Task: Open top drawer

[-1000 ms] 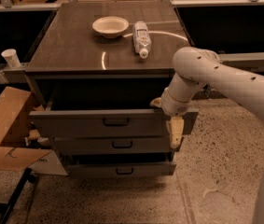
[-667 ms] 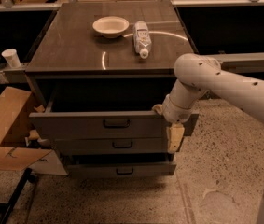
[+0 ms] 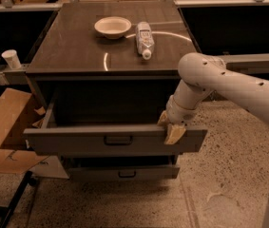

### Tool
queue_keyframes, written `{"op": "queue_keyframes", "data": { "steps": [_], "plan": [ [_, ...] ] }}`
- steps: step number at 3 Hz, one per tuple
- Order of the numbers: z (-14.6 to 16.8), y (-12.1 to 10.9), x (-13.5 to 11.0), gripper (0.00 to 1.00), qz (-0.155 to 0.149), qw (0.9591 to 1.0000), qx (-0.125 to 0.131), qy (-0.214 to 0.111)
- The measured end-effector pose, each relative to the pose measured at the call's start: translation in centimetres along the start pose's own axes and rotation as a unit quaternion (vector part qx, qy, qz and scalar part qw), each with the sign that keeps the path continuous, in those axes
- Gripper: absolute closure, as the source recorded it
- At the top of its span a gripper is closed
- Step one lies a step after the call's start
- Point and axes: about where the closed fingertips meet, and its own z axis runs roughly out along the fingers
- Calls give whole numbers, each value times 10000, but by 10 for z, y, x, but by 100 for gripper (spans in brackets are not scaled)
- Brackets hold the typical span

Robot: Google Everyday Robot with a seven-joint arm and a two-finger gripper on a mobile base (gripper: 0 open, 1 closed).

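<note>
Floor (image 3: 210,194): speckled stone is lying nearest, running under the cabinet and out to the right.
Black bar (image 3: 15,198): it is slanting across the lower left corner, just above the floor.
Lower drawer (image 3: 124,172): its grey front is showing under the top drawer, set further back, with a small black handle at centre.
Top drawer (image 3: 77,140): it is standing pulled well out of the cabinet, its wide grey front reaching beyond the cabinet sides and its black handle (image 3: 118,140) sitting at centre. A dark open space is showing behind the front.
Gripper (image 3: 168,127): it is sitting on the top edge of the top drawer's front, right of the handle. It is pinching that front, one tan finger (image 3: 174,134) hanging down the outer face and the other staying behind the panel.
Arm (image 3: 238,87): the pale arm is coming in from the right edge, bending at a round elbow and dropping to the gripper.
Box (image 3: 3,122): brown cardboard is leaning at the left, just beside the top drawer's left end.
Cabinet top (image 3: 77,51): the dark flat surface is catching a curved streak of light.
Bottle (image 3: 144,38): it is lying on its side on the cabinet top, cap pointing towards the camera.
Bowl (image 3: 112,26): the pale bowl is sitting upright just left of the bottle, a little further back.
Cup (image 3: 12,59): a small white cup is standing on a ledge to the left of the cabinet.
</note>
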Motion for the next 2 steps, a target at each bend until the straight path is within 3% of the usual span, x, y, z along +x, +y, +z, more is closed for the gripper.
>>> {"op": "queue_keyframes", "data": {
  "steps": [1, 2],
  "plan": [
    [2, 11, 2, 89, 113, 9999, 43, -44],
    [2, 11, 0, 100, 113, 9999, 43, -44]
  ]
}}
